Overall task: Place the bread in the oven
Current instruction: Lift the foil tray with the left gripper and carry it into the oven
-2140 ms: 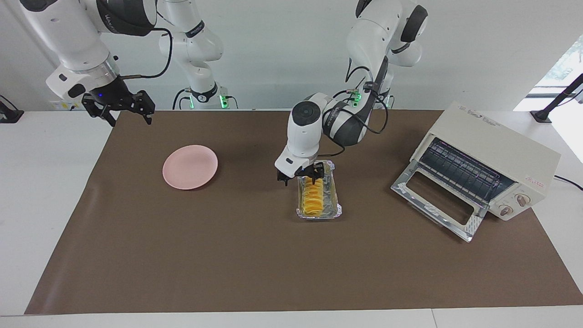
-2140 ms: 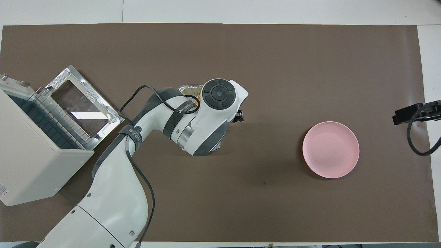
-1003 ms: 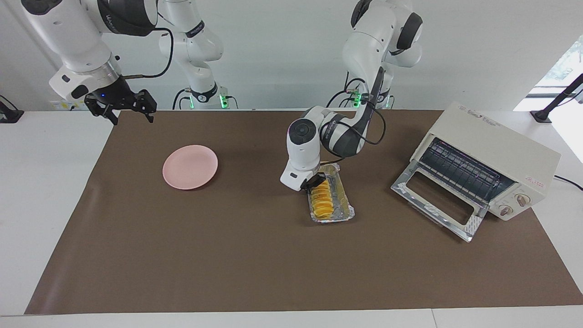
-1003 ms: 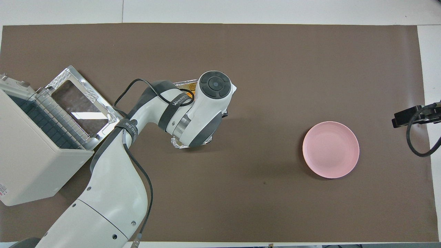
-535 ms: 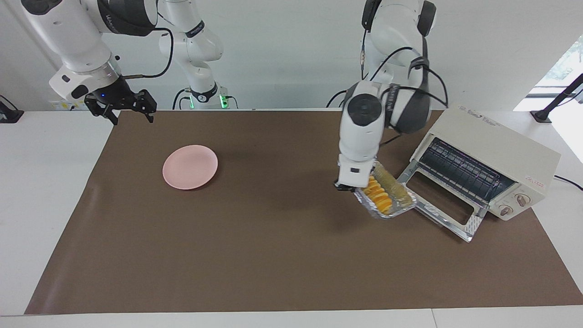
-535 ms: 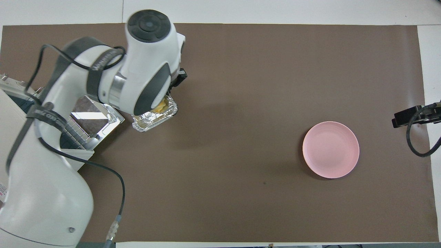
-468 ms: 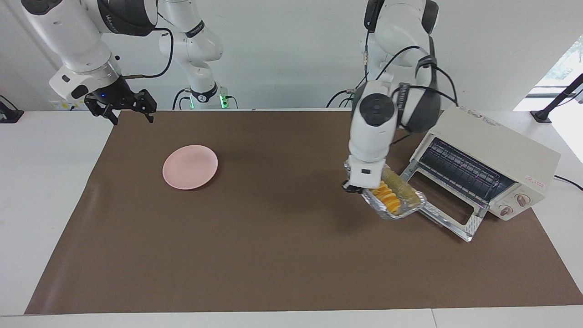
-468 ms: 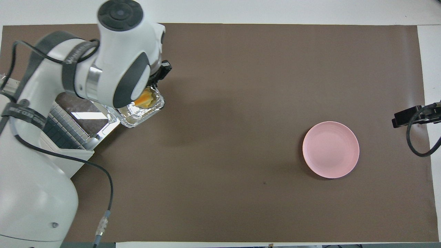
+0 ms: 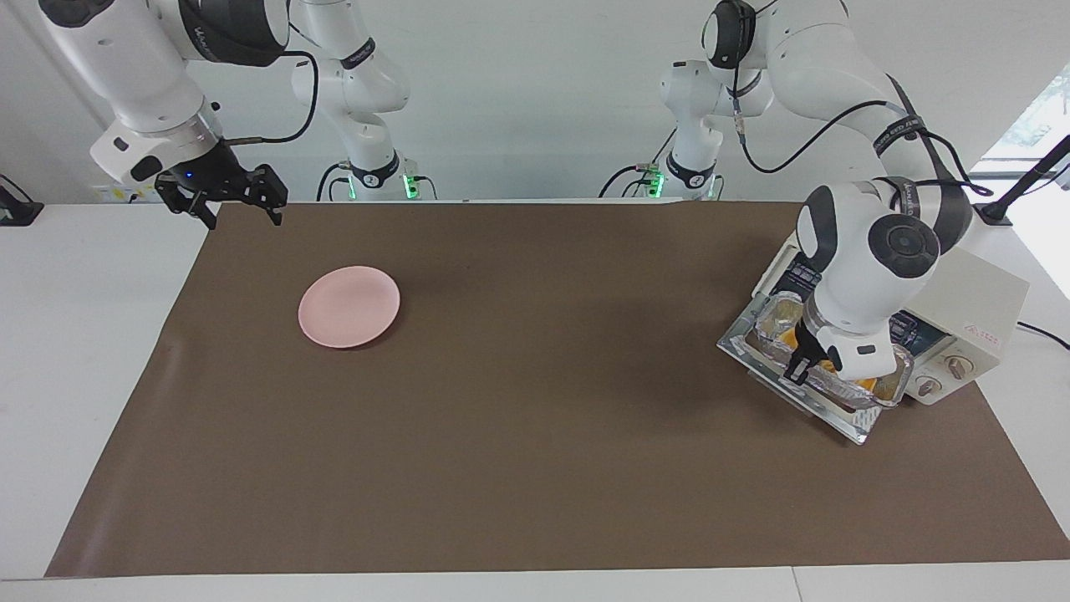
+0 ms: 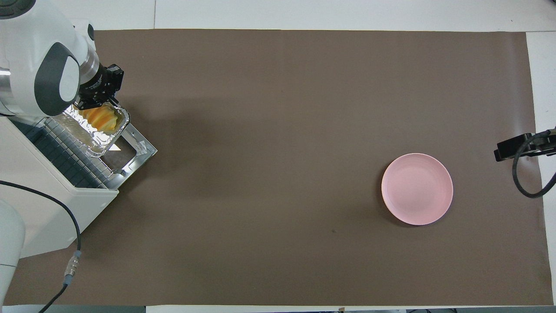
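Your left gripper (image 9: 807, 365) is clamped on the rim of the foil tray (image 10: 96, 132), holding it over the oven's (image 9: 961, 288) open door (image 10: 134, 148) at the right of the facing view. The bread (image 10: 100, 118) lies in the tray. Your right gripper (image 9: 219, 199) waits at the upper left of that view, jaws apart, with the plate (image 9: 349, 306) below it on the surface (image 9: 501, 418).

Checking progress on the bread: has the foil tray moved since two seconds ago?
Yes. The foil tray with the bread left mid-table, away from the pink plate, and is now over the oven door.
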Controlling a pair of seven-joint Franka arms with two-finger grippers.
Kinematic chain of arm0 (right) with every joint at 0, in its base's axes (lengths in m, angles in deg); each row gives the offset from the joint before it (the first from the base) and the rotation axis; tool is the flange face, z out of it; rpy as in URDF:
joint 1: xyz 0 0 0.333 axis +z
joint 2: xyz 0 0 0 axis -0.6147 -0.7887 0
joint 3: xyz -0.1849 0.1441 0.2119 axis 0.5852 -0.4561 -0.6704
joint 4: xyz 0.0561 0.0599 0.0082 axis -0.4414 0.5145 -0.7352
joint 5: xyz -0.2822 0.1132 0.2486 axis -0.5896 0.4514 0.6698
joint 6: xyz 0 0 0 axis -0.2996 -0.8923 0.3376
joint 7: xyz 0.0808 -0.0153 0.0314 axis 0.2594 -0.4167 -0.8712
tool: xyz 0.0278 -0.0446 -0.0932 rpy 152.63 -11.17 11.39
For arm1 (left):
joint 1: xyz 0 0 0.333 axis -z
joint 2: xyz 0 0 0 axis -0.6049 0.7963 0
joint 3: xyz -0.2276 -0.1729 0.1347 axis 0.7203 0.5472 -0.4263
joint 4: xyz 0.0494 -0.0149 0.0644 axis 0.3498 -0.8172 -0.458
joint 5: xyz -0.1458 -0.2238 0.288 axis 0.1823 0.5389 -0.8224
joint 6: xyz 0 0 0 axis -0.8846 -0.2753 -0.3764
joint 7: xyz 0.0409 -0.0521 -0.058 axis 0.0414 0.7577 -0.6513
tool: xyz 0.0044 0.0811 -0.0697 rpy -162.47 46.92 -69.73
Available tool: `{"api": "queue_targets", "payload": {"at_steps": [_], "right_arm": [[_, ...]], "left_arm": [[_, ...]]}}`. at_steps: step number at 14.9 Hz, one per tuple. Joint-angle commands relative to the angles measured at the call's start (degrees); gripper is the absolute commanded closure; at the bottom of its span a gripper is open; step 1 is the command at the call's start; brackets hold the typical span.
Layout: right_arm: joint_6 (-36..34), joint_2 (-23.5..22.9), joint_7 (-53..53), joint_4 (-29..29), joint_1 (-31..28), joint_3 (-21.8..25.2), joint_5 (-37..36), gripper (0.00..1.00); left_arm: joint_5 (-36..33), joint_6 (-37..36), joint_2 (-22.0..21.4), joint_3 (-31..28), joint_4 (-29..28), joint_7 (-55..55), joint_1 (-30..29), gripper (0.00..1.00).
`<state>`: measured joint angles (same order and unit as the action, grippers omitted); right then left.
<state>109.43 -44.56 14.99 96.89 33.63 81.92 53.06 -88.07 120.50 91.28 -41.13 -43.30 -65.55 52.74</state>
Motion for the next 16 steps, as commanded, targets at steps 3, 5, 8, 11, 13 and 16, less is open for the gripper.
{"api": "queue_targets", "payload": {"at_steps": [3, 5, 8, 11, 13, 16], "right_arm": [[-0.4, 1.1, -0.6, 0.9, -0.9, -0.7, 0.3, 0.00], [-0.4, 1.1, -0.6, 0.9, -0.9, -0.7, 0.3, 0.00], [-0.4, 1.1, -0.6, 0.9, -0.9, -0.7, 0.3, 0.00], [-0.4, 1.1, -0.6, 0.9, -0.9, -0.7, 0.3, 0.00], [-0.4, 1.1, -0.6, 0.9, -0.9, -0.7, 0.3, 0.00], [-0.4, 1.1, -0.6, 0.9, -0.9, -0.7, 0.3, 0.00]], "left_arm": [[-3.4, 1.0, -6.4, -0.6, -10.9, -0.5, 0.0, 1.00], [-3.5, 1.0, -7.9, -1.2, -14.2, -0.7, -0.3, 1.00], [-3.7, 1.0, -9.1, -2.2, -16.9, -0.8, -0.7, 1.00], [-3.8, 1.0, -9.4, -2.5, -17.7, -0.4, -1.7, 1.00], [-3.9, 1.1, -9.6, -2.5, -18.3, -0.1, -2.2, 1.00], [-4.0, 1.1, -9.7, -2.6, -18.4, 0.5, -2.2, 1.00]]}}
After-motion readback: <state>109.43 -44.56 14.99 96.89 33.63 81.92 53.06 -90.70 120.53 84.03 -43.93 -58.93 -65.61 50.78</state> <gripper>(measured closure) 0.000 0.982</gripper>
